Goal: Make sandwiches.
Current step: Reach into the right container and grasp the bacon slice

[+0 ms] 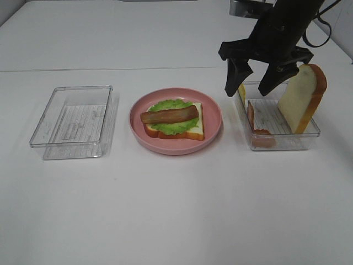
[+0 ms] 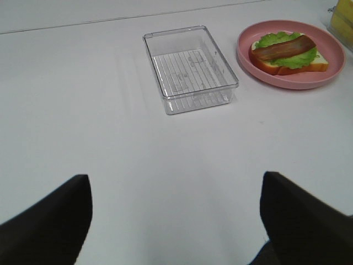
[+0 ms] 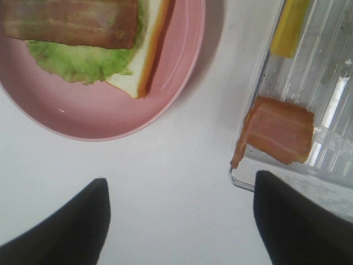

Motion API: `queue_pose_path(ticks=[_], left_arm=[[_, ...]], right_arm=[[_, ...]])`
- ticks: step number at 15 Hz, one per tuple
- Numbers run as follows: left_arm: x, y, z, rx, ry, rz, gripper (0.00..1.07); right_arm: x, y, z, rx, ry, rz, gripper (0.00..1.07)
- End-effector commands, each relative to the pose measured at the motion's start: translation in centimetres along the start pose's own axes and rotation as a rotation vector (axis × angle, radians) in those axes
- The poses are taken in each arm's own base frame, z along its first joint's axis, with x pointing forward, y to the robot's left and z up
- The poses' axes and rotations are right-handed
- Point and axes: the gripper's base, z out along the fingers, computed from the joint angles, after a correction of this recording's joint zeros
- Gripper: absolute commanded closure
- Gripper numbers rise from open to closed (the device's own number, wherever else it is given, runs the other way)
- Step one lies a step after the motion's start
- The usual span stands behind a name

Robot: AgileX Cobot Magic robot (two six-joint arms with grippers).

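A half-built sandwich [image 1: 172, 119] lies on the pink plate [image 1: 212, 130]: a bread slice, green lettuce and a bacon strip [image 1: 169, 115] on top. It also shows in the left wrist view [image 2: 287, 52] and the right wrist view [image 3: 88, 38]. In the right clear tray [image 1: 276, 144] a bread slice [image 1: 302, 96] leans upright, a bacon strip [image 3: 278, 130] rests at the near end and a yellow cheese slice [image 3: 289, 25] at the far end. My right gripper [image 1: 255, 88] hangs open above that tray's left part, empty. My left gripper [image 2: 176, 221] is open over bare table, holding nothing.
An empty clear tray [image 1: 74, 121] stands left of the plate, also in the left wrist view [image 2: 190, 69]. The white table [image 1: 176, 210] stretches wide in front. The right arm's black body rises at the back right.
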Motion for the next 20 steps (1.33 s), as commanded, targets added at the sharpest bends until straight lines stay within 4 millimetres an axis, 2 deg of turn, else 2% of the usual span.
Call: queue_pose_path(ticks=[1,7,11,17,19,20], left_arm=[[0.1,0.0,-0.3,0.003,-0.031,0.001,0.27],[0.1,0.0,-0.3,0.003,-0.031,0.002,0.27],[0.1,0.0,-0.3,0.003,-0.031,0.002,0.27],[0.1,0.0,-0.3,0.003,-0.031,0.002,0.27],[0.1,0.0,-0.3,0.003,-0.031,0.002,0.27],[0.1,0.0,-0.3,0.003,-0.031,0.002,0.27]], right_arm=[[-0.3,-0.6,1.2,0.043,0.027,0.034,0.39],[-1.1,-1.7,4.3,0.096,0.051,0.06,0.42],[-1.4,-2.0,4.8,0.113,0.032,0.054,0.57],[-1.3,-2.1,5.4,0.114,0.055,0.059,0.63],[-1.3,-2.2,5.4,0.12,0.055,0.057,0.71],[-1.3,-2.2,5.4,0.12,0.051,0.064,0.78]])
